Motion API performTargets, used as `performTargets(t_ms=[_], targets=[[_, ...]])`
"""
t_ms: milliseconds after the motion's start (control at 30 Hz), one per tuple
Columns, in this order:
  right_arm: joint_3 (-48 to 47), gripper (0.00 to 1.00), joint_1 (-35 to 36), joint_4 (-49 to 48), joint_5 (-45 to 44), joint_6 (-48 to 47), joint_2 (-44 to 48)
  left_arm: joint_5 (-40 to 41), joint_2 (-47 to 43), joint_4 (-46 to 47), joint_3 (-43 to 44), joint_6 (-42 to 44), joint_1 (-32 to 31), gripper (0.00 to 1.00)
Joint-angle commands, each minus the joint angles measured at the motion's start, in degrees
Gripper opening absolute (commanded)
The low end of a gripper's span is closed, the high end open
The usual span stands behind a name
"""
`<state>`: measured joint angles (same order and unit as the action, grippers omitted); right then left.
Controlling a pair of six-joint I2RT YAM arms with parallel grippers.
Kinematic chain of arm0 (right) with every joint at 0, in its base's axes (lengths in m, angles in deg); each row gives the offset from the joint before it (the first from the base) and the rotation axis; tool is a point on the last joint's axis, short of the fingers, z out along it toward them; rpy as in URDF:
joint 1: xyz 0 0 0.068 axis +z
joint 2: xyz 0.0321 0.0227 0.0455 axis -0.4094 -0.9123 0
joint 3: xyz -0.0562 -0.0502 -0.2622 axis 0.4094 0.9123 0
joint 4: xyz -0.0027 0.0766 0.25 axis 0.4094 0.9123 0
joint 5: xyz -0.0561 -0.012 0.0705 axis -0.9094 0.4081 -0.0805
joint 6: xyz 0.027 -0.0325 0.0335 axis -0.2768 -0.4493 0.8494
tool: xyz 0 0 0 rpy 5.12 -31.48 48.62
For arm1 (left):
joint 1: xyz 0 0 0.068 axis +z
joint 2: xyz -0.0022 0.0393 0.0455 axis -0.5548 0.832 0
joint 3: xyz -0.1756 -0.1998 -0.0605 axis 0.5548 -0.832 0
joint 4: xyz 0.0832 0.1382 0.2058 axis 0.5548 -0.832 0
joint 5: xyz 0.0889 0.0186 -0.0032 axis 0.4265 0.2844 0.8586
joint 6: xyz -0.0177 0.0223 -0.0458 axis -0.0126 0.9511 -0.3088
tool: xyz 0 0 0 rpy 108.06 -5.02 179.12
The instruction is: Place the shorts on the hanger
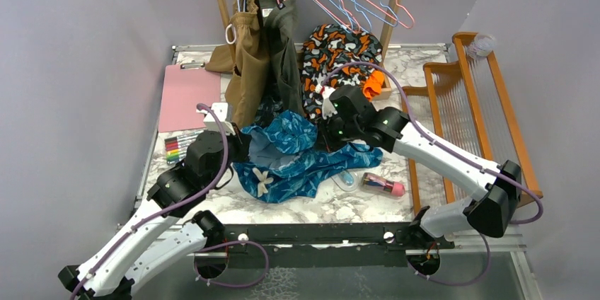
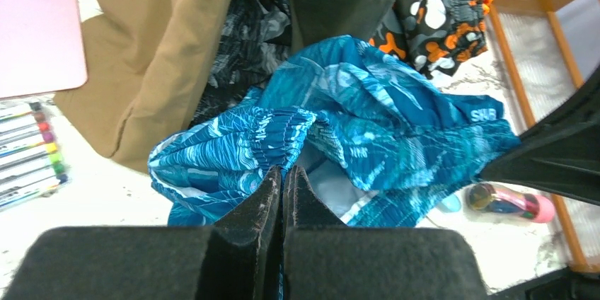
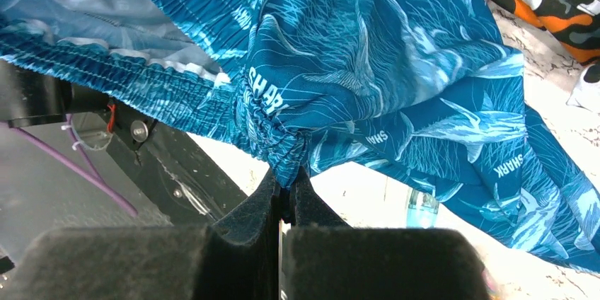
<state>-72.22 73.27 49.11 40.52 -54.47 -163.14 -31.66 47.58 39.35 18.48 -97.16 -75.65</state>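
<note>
**Step in hand:** grasp and lift of the shorts (image 1: 297,162). The hanging step is not yet begun.

**Claw state**
- Left claw (image 2: 281,185): pressed together, pinching the gathered waistband at the garment's left end.
- Right claw (image 3: 284,188): pressed together, pinching a bunched fold of the waistband at the opposite end, just beside the "SHARK" lettering.

**Position of the shorts:** The waistband spans between the two claws. Both wrist views show it raised off the surface (image 1: 332,208). In the top view the legs and the cream drawstring bow (image 1: 263,181) trail down toward the front edge of the surface.

**Position of the hanger:** The hanger (image 1: 361,8) hangs at the rear, among the pink wire hangers (image 1: 400,13) and above the blotch-patterned garment (image 1: 339,49). It is well apart from the shorts. Neither claw touches it.

**Next move (judgement):** Both claws are occupied, so no claw is free to take the hanger. Two options appear workable:
1. Carry the shorts up and back, then feed them over the hanger's lower wire.
2. Release one claw and use it to fetch the hanger.

In either case, keep the waistband spread. The tan garment (image 1: 247,59) and the olive garment (image 1: 283,38) hang close behind the shorts and may snag during the lift.
</note>
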Motion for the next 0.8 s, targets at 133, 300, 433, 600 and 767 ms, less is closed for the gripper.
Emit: performTargets(t_ms=[133, 300, 433, 600, 767], targets=[[-2.07, 0.03, -3.98, -2.39, 0.91, -1.14, -4.73, 15.72, 5.33, -2.39, 2.74, 4.52, 0.38, 0.0], [-1.94, 0.14, -6.81, -7.28, 3.58, 0.47, -11.09, 21.18, 9.86, -2.9, 1.11, 3.41, 0.38, 0.0], [-2.53, 0.33, -6.87, -10.05, 6.63, 1.93, -13.62, 22.48, 14.62, -3.74, 0.76, 1.52, 0.59, 0.0], [1.66, 0.57, -6.85, -12.92, 7.21, 2.1, -10.44, 22.18, 18.9, -3.76, 1.28, 0.6, 1.57, 0.0], [12.13, 0.62, -6.83, -19.27, 6.53, 1.9, -2.65, 20.88, 21.08, -3.26, 1.87, 0.74, 3.15, 0.0]])
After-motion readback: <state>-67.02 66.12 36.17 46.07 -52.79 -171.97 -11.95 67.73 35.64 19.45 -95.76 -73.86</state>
